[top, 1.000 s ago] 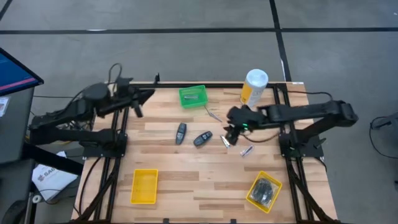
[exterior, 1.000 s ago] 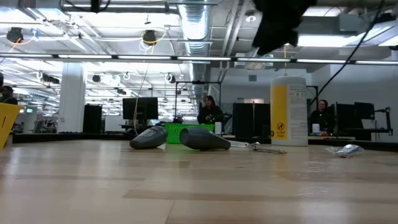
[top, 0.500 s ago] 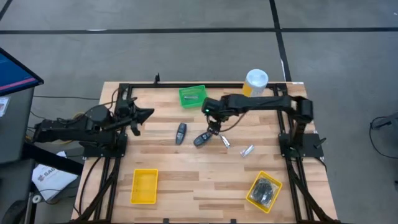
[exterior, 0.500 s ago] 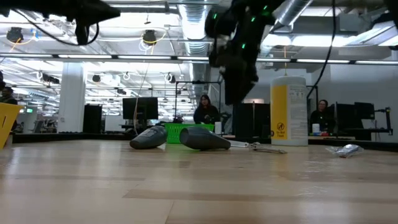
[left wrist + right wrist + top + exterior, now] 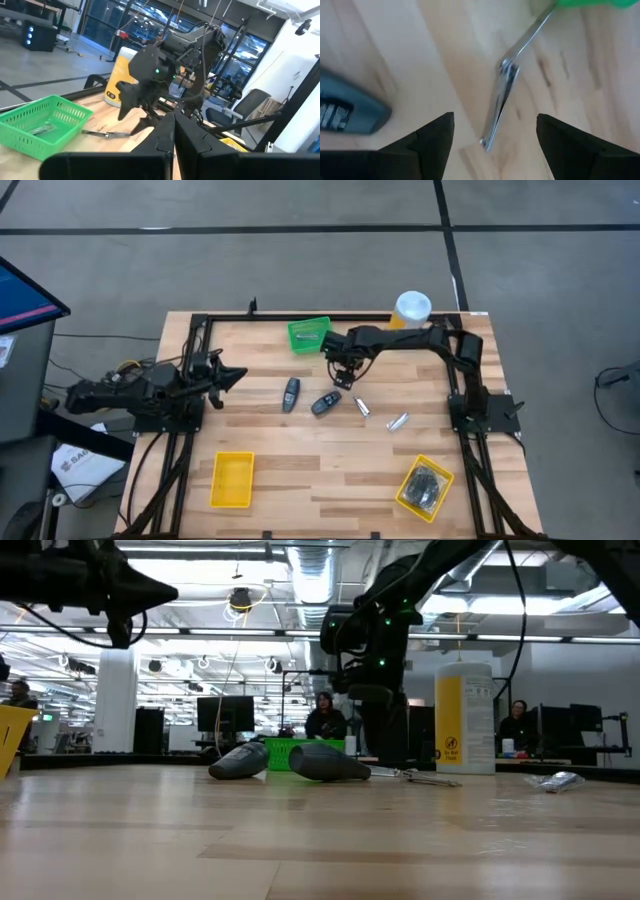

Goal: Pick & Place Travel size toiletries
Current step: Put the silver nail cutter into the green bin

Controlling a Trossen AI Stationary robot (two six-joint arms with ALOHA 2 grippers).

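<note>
My right gripper (image 5: pixel 495 137) (image 5: pixel 345 372) hangs open, pointing down, just over a slim silvery metal piece (image 5: pixel 501 102) that lies flat on the wood beside the green tray (image 5: pixel 310 334). Its fingers stand on either side of the piece without touching it. Two dark oval pieces (image 5: pixel 290 393) (image 5: pixel 325 402) lie flat mid-table, and one (image 5: pixel 345 112) shows beside the right gripper. Two more silvery pieces (image 5: pixel 362 407) (image 5: pixel 397 421) lie toward the right. Another (image 5: pixel 42 130) lies in the green tray. Black bundles (image 5: pixel 428 485) sit in the right yellow tray. My left gripper (image 5: pixel 225 375) (image 5: pixel 174 137) waits shut at the left edge.
The tall white-and-yellow canister (image 5: pixel 410 315) stands at the far right, behind my right arm. A yellow tray (image 5: pixel 232 478) sits near the front left, and the other yellow tray's rim (image 5: pixel 405 480) is front right. Bare wood lies along the near edge.
My right gripper has swung from above the silvery pieces on the right toward the left and the far edge. It has come down over the slim metal piece by the green tray. My left gripper has drawn toward the near edge and sunk lower.
</note>
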